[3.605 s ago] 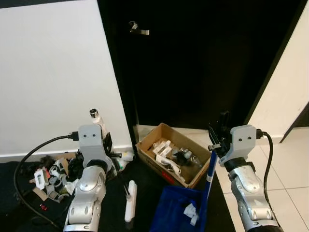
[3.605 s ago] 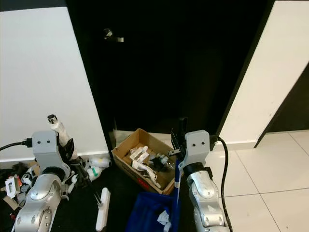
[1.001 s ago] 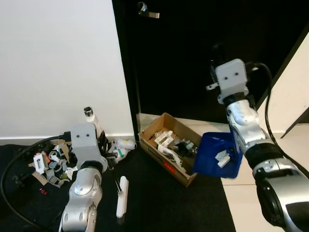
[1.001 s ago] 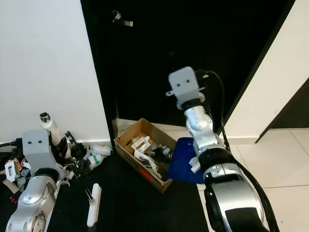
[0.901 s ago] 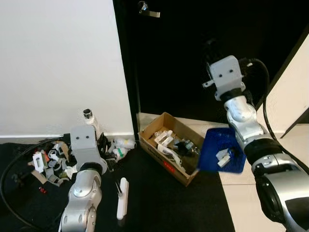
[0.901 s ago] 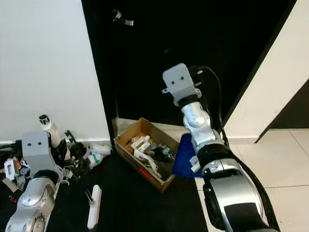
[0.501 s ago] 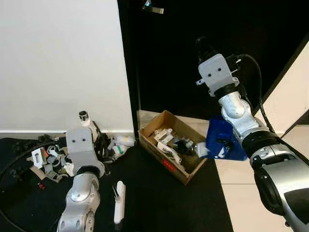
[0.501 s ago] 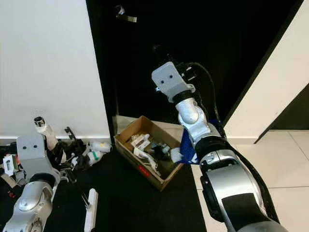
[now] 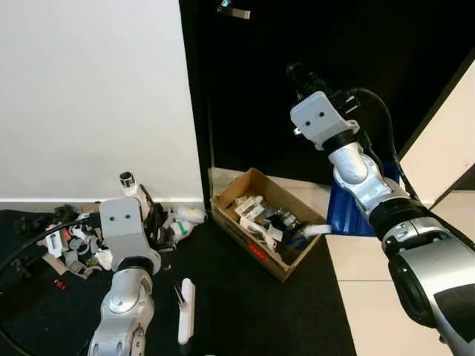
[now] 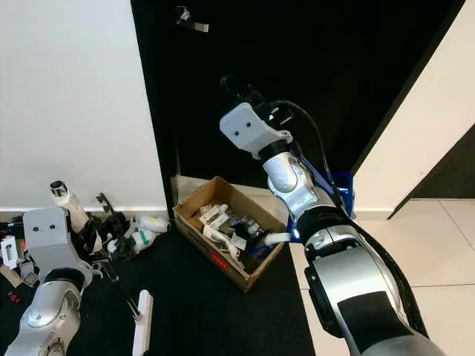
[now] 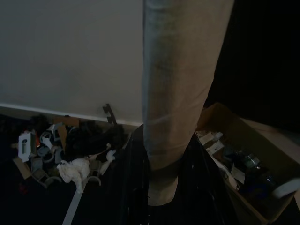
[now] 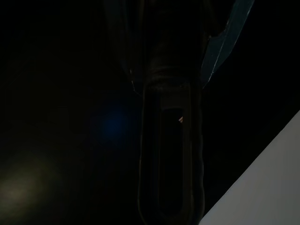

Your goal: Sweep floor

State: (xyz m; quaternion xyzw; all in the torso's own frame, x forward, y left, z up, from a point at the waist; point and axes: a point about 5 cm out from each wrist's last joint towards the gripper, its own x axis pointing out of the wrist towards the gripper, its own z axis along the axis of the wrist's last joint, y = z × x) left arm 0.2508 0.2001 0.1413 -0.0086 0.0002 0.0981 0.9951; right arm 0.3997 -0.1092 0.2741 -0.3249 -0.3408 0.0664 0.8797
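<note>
Right gripper (image 9: pixel 300 74) raised high before the black door (image 9: pixel 415 67), clenched on the handle of a blue dustpan (image 9: pixel 349 213) tipped up just right of the open cardboard box (image 9: pixel 245 194) of debris. Left gripper (image 9: pixel 152 222) low at left, clamped round the pale broom handle (image 11: pixel 180 93); white broom head (image 9: pixel 184 320) on the dark floor nearby. Litter pile (image 9: pixel 70 241) against the white wall (image 9: pixel 96 96), far left.
</note>
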